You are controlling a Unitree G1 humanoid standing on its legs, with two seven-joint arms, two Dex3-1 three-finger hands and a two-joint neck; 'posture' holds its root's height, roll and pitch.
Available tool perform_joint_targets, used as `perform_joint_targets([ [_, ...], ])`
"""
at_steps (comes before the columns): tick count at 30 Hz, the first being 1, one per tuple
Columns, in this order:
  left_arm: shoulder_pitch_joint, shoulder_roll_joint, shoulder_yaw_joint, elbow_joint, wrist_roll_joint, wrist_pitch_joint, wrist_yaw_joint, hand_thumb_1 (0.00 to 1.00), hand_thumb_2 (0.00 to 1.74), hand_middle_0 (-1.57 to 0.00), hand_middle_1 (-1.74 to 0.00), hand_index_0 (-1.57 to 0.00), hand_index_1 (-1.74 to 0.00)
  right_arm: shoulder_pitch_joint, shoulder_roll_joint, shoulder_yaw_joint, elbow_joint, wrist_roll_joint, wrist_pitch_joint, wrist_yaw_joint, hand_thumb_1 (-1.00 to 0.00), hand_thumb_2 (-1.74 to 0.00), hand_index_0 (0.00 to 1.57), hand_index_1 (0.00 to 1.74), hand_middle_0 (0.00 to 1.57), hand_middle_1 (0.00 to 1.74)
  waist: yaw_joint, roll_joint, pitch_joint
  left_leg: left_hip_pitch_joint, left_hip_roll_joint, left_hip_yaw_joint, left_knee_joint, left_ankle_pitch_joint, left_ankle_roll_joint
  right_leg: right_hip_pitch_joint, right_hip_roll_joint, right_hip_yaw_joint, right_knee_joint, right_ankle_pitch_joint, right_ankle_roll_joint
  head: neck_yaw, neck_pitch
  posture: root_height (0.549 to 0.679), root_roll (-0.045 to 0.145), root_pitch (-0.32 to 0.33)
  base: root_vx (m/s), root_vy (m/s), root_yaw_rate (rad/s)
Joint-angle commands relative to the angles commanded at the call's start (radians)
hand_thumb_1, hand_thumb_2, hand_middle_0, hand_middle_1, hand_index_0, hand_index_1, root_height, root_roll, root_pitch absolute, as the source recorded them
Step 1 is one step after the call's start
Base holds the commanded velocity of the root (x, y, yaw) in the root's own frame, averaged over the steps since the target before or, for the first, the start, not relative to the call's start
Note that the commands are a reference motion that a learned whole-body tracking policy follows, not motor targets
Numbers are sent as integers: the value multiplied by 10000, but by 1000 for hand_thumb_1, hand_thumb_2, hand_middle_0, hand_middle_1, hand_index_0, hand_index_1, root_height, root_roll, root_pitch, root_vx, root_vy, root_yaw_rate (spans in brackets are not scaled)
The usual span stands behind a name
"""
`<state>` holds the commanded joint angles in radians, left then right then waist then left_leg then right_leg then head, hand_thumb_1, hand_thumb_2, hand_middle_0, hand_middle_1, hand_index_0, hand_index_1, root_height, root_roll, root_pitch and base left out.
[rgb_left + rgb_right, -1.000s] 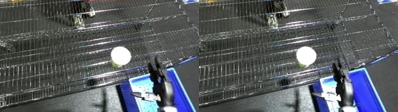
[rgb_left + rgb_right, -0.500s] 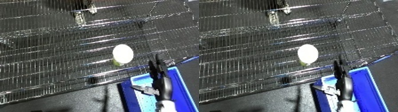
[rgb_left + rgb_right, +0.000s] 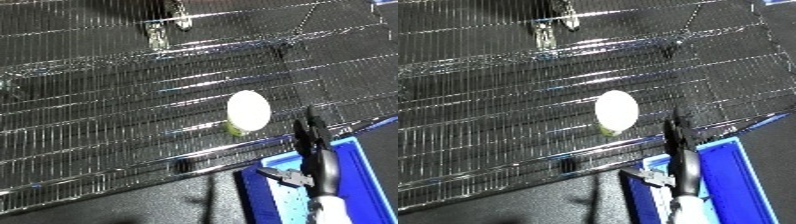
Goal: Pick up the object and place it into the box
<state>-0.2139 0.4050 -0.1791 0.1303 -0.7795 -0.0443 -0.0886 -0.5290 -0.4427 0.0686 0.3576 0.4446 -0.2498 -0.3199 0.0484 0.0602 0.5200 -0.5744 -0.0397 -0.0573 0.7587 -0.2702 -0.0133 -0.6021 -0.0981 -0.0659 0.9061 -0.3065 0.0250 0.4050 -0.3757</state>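
Observation:
A greenish cup-shaped container (image 3: pixel 248 111) with a round white lid rests on the wire shelf (image 3: pixel 107 115), near its front edge. My right hand (image 3: pixel 318 160) comes up from the lower edge with its black fingers straight and pointing away from me. Its thumb sticks out to the left. The fingertips end just right of the object, with a small gap between them. The hand is open and holds nothing. It hovers over the left part of the blue bin (image 3: pixel 366 161). My left hand is out of view.
The shelf is a shiny wire grid with a raised front rail (image 3: pixel 133 170). A metal clip (image 3: pixel 158 36) stands on it at the back. Dark floor (image 3: pixel 115 207) lies in front of the shelf, left of the bin.
The right hand has stayed in nearly the same place beside the object, with its fingertips edging slightly forward. The view has shifted a little. The object has not moved.

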Motion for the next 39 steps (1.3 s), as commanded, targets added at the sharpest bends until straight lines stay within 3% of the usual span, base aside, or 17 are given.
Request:
perform_joint_targets([
  [13, -319, 143, -276, -154, -155, 102, 173, 1000, 1740, -1570, -1740, -1570, -1740, -1293, -479, 280, 846, 198, 250, 87, 0, 0, 0, 0, 0, 0, 153, 170, 0, -750, -57, 44, 223, -26, 36, -754, 52, -48, 201, 11, -36, 645, 884, 619, 50, 129, -26, -4, 2],
  [30, -785, 268, -779, -384, -459, 125, 440, 1000, 1740, -1570, -1740, -1570, -1740, -3036, -683, 999, 2023, 844, 374, 321, 0, 0, 0, 0, 0, 0, 437, 424, 0, -1634, -195, 1, 435, -44, 167, -1682, 130, -93, 523, -28, -73, 1430, 1750, 611, 45, 191, -24, 4, 7],
  [32, -818, 254, -799, -367, -483, 88, 448, 1000, 1740, -1570, -1740, -1570, -1740, -3214, -658, 1064, 2103, 905, 342, 390, -100, -174, 157, 174, 157, 174, 476, 443, 0, -1668, -211, -9, 439, -45, 178, -1714, 137, -102, 535, -40, -83, 1445, 1792, 611, 44, 194, -16, 2, 17],
  [33, -818, 254, -799, -367, -483, 88, 448, 1000, 1740, -1570, -1740, -1570, -1740, -3214, -658, 1064, 2103, 905, 342, 390, -100, -174, 157, 174, 157, 174, 476, 443, 0, -1668, -211, -9, 439, -45, 178, -1714, 137, -102, 535, -40, -83, 1445, 1792, 611, 44, 194, -15, 2, 13],
  [34, -859, 243, -804, -362, -505, 78, 449, 1000, 1740, -1570, -1740, -1570, -1740, -3404, -623, 1123, 2171, 1095, 247, 475, -200, -348, 314, 348, 314, 348, 514, 466, 0, -1683, -228, -18, 416, -38, 185, -1727, 142, -112, 529, -53, -95, 1585, 1812, 611, 44, 197, -23, 1, 30],
  [35, -859, 243, -804, -362, -505, 78, 449, 1000, 1740, -1570, -1740, -1570, -1740, -3404, -623, 1123, 2171, 1095, 247, 475, -200, -348, 314, 348, 314, 348, 514, 466, 0, -1683, -228, -18, 416, -38, 185, -1727, 142, -112, 529, -53, -95, 1585, 1812, 611, 44, 197, -23, 1, 30],
  [37, -895, 243, -814, -346, -554, 75, 419, 1000, 1740, -1570, -1740, -1570, -1740, -3643, -586, 1155, 2309, 1340, 92, 591, -350, -609, 549, 609, 549, 609, 554, 495, 0, -1671, -256, -34, 373, -23, 183, -1719, 144, -130, 513, -58, -109, 1638, 1792, 611, 45, 198, -18, 4, 38],
  [38, -895, 243, -814, -346, -554, 75, 419, 1000, 1740, -1570, -1740, -1570, -1740, -3643, -586, 1155, 2309, 1340, 92, 591, -350, -609, 549, 609, 549, 609, 554, 495, 0, -1671, -256, -34, 373, -23, 183, -1719, 144, -130, 513, -58, -109, 1638, 1792, 611, 45, 198, -19, 6, 41],
  [39, -904, 240, -828, -312, -582, 53, 389, 1000, 1740, -1570, -1740, -1570, -1740, -3743, -584, 1164, 2414, 1330, 63, 625, -450, -783, 706, 783, 706, 783, 565, 503, 0, -1645, -271, -43, 346, -14, 181, -1701, 149, -138, 503, -58, -117, 1667, 1782, 611, 45, 197, -13, 11, 22],
])
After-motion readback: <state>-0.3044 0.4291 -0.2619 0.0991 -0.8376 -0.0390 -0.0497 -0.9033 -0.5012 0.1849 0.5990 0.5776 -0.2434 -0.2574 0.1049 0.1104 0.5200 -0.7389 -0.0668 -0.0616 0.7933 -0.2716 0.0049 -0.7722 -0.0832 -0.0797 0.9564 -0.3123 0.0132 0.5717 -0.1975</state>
